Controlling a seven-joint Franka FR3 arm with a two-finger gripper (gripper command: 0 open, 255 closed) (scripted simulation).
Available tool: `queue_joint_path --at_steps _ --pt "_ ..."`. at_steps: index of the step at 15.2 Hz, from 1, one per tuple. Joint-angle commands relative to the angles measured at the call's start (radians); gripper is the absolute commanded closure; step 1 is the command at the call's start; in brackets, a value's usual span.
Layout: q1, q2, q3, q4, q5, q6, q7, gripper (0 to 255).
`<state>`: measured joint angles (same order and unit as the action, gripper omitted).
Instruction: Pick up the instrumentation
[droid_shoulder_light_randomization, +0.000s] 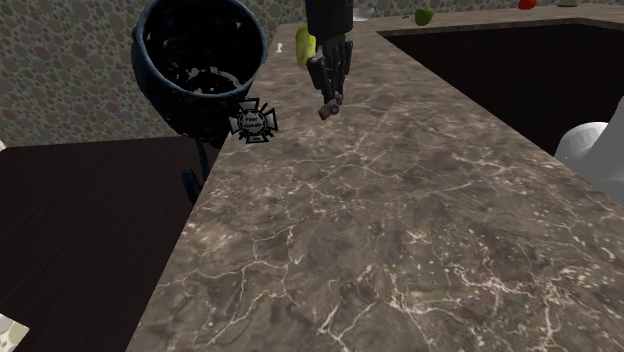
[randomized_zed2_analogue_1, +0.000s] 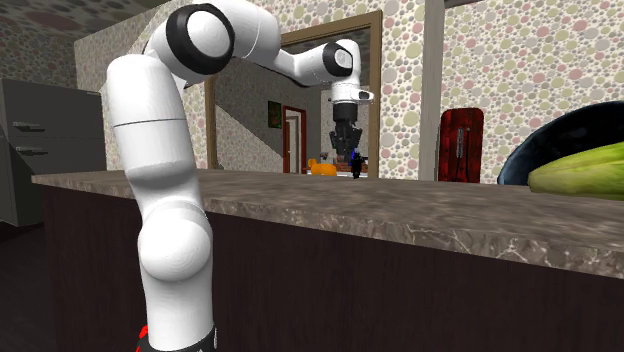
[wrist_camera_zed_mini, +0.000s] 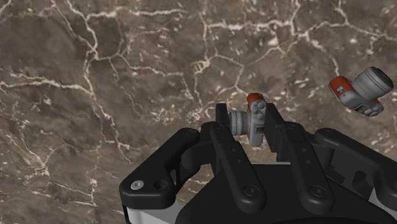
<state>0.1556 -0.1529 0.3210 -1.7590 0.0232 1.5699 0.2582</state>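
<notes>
My black gripper (wrist_camera_zed_mini: 247, 116) is shut on a small grey instrument with an orange cap (wrist_camera_zed_mini: 256, 102), clasped between both fingers. In the shoulder view the gripper (droid_shoulder_light_randomization: 330, 103) hangs a little above the dark marble counter (droid_shoulder_light_randomization: 400, 230) near its far end, with the small instrument (droid_shoulder_light_randomization: 326, 113) at its fingertips. A second, similar grey-and-orange piece (wrist_camera_zed_mini: 360, 91) lies on the marble off to one side of the fingers. In the second exterior view the gripper (randomized_zed2_analogue_1: 344, 152) points down, raised above the counter top (randomized_zed2_analogue_1: 400, 205).
A black cross-shaped ornament (droid_shoulder_light_randomization: 252, 120) sits at the counter's left edge. A large dark blue bowl-shaped seat (droid_shoulder_light_randomization: 200, 60) stands beyond that edge. A yellow-green item (droid_shoulder_light_randomization: 304, 45) lies behind the gripper, and a green fruit (droid_shoulder_light_randomization: 424, 16) sits farther back. My arm's white side (droid_shoulder_light_randomization: 598, 150) shows at right.
</notes>
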Motion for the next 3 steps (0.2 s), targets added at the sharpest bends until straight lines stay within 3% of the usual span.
queue_joint_path --at_steps 1,3 --pt "-0.001 0.005 0.0 0.035 -0.002 -0.031 0.0 255" --pt "-0.001 0.005 0.0 0.038 -0.002 -0.033 0.0 255"
